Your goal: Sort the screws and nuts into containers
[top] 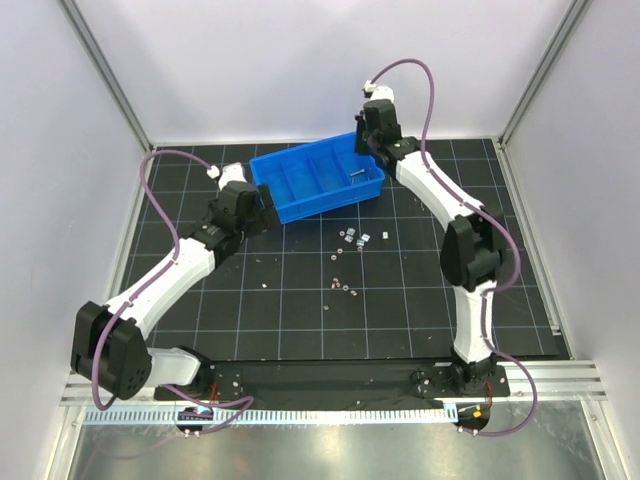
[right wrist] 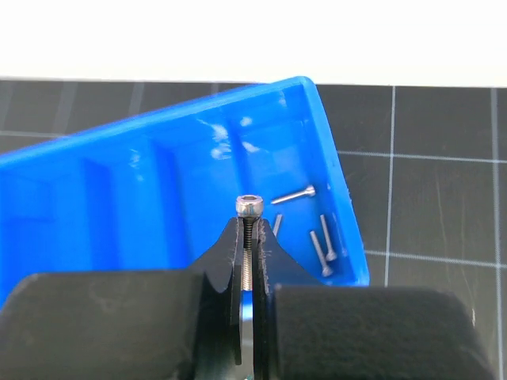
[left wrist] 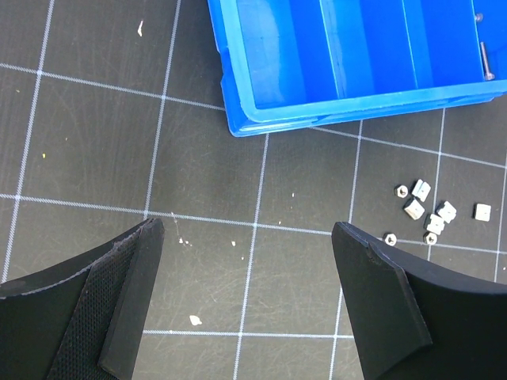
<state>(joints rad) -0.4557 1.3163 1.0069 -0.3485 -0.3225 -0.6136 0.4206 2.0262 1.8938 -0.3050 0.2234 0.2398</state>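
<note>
Screw (right wrist: 249,207), slender and silver, sits pinched in right tool (right wrist: 250,241).

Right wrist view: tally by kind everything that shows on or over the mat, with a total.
Screws: 4, namely 1 held screw and 3 loose screws lying in the tray's end section; a sliver beside the claw may be a fifth
Blue tray: 1
Right claw: 1, shut on the held screw
Total: 6

Robotics lab cell: white enclosure panels (top: 300,70), aluminium frame posts (top: 105,72), black gridded mat (top: 300,312).
</note>
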